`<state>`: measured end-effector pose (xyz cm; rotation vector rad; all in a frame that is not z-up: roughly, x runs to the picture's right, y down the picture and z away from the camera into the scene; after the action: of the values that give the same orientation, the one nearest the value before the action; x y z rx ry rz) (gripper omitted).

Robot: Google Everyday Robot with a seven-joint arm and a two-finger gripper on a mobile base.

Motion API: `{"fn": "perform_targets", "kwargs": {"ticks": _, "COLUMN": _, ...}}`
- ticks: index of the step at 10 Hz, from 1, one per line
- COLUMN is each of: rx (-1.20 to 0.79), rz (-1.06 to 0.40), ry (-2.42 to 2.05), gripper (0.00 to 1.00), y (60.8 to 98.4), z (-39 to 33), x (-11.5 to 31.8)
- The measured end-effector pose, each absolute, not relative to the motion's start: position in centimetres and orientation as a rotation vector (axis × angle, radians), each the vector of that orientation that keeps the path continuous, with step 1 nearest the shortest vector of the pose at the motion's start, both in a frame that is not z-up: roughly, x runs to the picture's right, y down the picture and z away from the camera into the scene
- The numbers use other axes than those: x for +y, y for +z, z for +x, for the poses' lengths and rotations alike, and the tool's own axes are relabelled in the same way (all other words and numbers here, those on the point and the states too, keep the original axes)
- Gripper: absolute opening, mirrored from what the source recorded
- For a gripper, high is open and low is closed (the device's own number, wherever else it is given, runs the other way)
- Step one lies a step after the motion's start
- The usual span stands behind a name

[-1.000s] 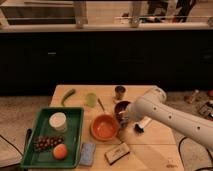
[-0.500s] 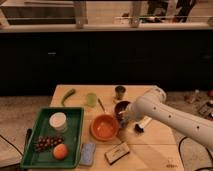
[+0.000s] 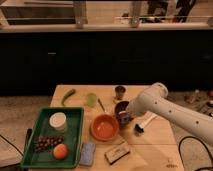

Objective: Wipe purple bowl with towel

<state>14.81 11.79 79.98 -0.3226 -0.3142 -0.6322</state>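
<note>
over the purple bowl (image 3: 120, 107) sits the gripper (image 3: 125, 117) (finger state unclear), orange bowl (image 3: 104, 127) alongside.

Slight visible change; gripper (image 3: 123, 116) shifted a little at purple bowl (image 3: 120, 106).

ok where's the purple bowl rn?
In the camera view, the purple bowl sits mid-table, right of the orange bowl, below the metal cup; the gripper is at it.

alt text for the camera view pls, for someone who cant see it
A white robot arm reaches from the right, its gripper down at a purple bowl on a wooden table. Beside it sits an orange bowl; a green tray at left holds grapes, an orange and a white container.
</note>
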Motion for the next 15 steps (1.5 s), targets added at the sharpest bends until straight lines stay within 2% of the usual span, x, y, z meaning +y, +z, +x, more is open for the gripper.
{"fn": "perform_targets", "kwargs": {"ticks": 7, "rx": -0.271, "rz": -0.331, "ry": -0.660, "gripper": 0.00, "y": 82.6, "z": 13.3, "x": 7.3}}
{"fn": "perform_targets", "kwargs": {"ticks": 12, "rx": -0.311, "rz": -0.348, "ry": -0.749, "gripper": 0.00, "y": 83.8, "z": 8.8, "x": 7.5}}
{"fn": "perform_targets", "kwargs": {"ticks": 15, "rx": -0.360, "rz": -0.359, "ry": -0.796, "gripper": 0.00, "y": 83.4, "z": 7.7, "x": 9.1}}
